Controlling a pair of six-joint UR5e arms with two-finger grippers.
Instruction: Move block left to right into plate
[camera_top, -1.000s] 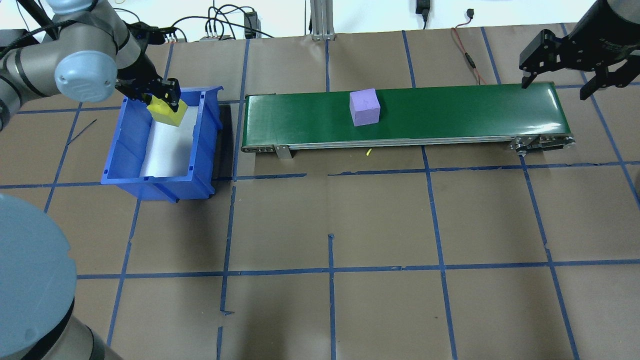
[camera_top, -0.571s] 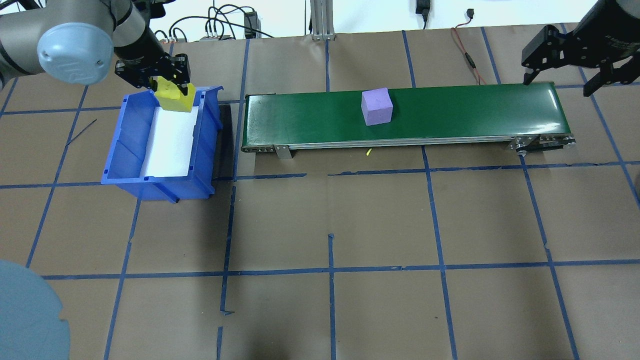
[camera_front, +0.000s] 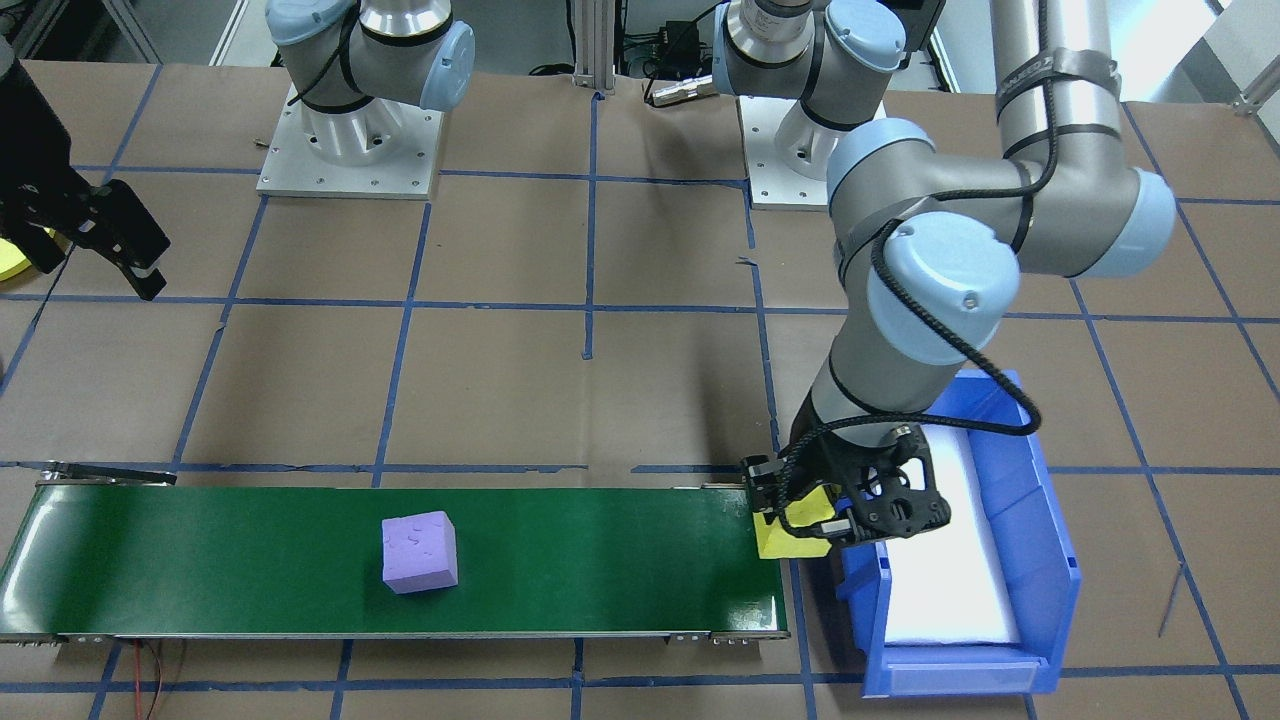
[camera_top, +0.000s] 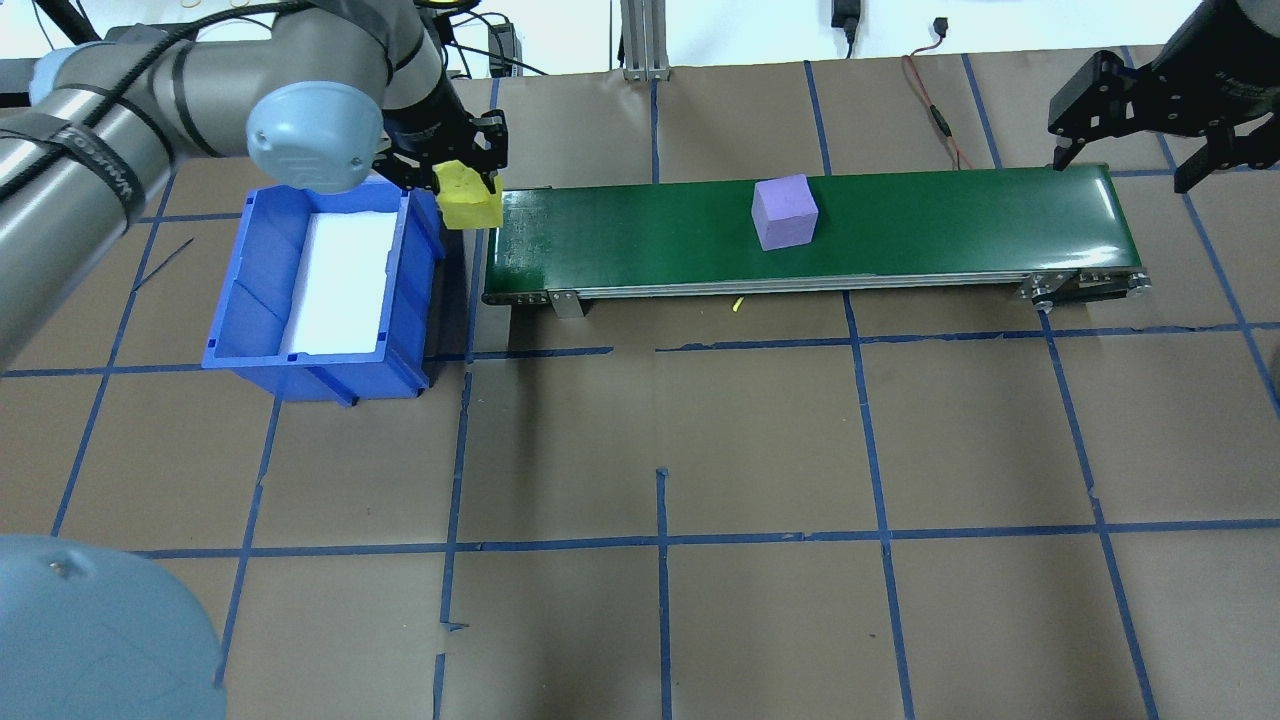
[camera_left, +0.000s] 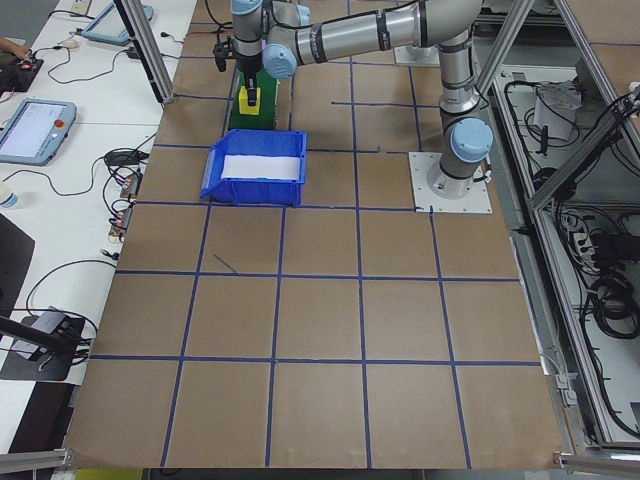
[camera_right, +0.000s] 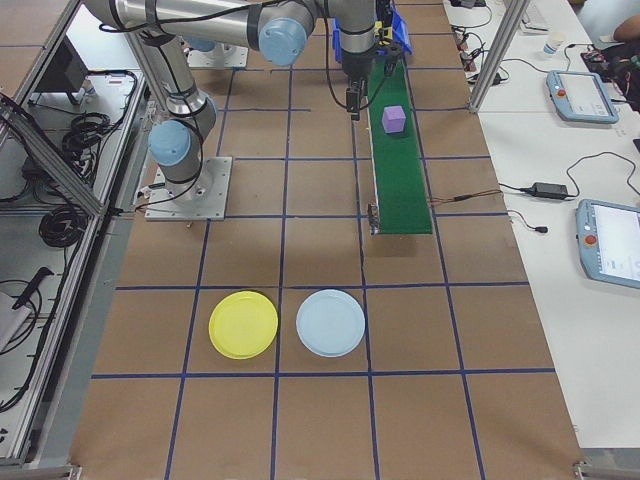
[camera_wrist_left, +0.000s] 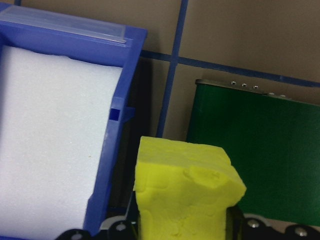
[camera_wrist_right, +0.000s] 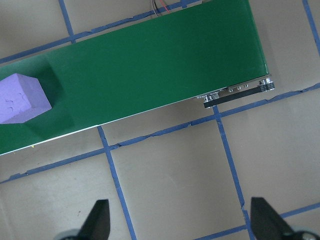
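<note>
My left gripper (camera_top: 465, 186) is shut on a yellow block (camera_top: 470, 202), held in the air between the blue bin (camera_top: 260, 300) and the left end of the green conveyor belt (camera_top: 950, 215). In the left wrist view the yellow block (camera_wrist_left: 185, 200) fills the lower middle. A purple block (camera_top: 785, 212) rests on the belt past its middle. Over the belt's right end, my right gripper (camera_top: 1120, 172) hangs open and holds nothing. The yellow plate (camera_right: 243, 324) lies on the table far off to the robot's right, seen in the exterior right view.
The bin is lined with white foam (camera_top: 340, 280). A light blue plate (camera_right: 330, 323) lies beside the yellow one. Cables and a metal post (camera_top: 640, 40) run along the table's far edge. Brown paper with blue tape lines covers the table (camera_top: 700, 450).
My left gripper has lifted the yellow block out of the bin and carried it right to the belt's left end. The purple block has travelled right along the belt. The right gripper has barely moved.
</note>
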